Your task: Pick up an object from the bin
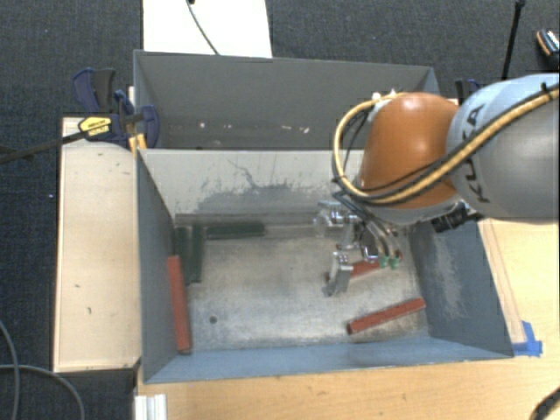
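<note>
- We see the arm [516, 147] reaching in from the right, over the right half of the grey bin [262, 178].
- An orange cover [407, 147] sits at the wrist, and yellow and black cables [411, 192] loop round its lower edge.
- The gripper [339, 278] hangs below the cover, low over the floor in the right middle of the bin. We cannot tell whether it is open or closed.
- A short red piece [365, 269] shows just beside the gripper, on its right. We cannot tell whether it is gripped, or whether it lies on the floor beneath.
- The loose thing nearest the gripper is a red bar [386, 315]. It lies flat on the floor towards the near right corner, slightly tilted, with its right end higher in the view. It sits below and to the right of the gripper, apart from it.
- A long red bar [179, 306] lies against the foot of the left wall, running towards the near left corner, well apart from the gripper.
- An upright green bar [189, 256] lies just beside the far end of the long red bar, near the far left corner.
- A level green bar [229, 230] lies along the foot of the back wall. Its left end is near the top of the upright green bar.
- The middle of the floor is scuffed, pale metal.
</note>
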You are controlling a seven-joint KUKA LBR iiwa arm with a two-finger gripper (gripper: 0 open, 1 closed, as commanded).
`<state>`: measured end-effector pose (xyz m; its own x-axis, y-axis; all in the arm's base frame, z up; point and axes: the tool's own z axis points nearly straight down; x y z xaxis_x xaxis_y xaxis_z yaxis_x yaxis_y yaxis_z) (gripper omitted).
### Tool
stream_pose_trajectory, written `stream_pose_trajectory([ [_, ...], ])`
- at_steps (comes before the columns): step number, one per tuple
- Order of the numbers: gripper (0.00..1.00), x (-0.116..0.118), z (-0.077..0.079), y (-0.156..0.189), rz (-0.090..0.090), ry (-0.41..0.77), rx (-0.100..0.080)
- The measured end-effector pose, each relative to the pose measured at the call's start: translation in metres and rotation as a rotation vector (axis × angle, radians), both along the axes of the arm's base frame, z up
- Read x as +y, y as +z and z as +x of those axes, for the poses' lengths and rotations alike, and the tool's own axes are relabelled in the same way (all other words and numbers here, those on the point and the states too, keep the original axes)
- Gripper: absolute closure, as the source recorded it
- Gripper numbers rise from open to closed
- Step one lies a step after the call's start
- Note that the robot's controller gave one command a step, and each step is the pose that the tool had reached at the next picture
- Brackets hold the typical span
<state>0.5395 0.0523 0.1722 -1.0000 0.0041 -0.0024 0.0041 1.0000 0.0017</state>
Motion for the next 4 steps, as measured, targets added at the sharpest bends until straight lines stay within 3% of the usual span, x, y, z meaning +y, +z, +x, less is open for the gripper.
stream_pose_trajectory([
  [1, 0.00, -0.056, -0.036, -0.030, -0.002, -0.130, 0.005],
  [2, 0.00, -0.086, 0.041, -0.104, -0.001, -0.270, 0.000],
  [3, 1.00, -0.085, 0.041, -0.101, -0.001, -0.267, -0.001],
  [4, 0.00, -0.085, 0.041, -0.101, -0.001, -0.267, -0.001],
])
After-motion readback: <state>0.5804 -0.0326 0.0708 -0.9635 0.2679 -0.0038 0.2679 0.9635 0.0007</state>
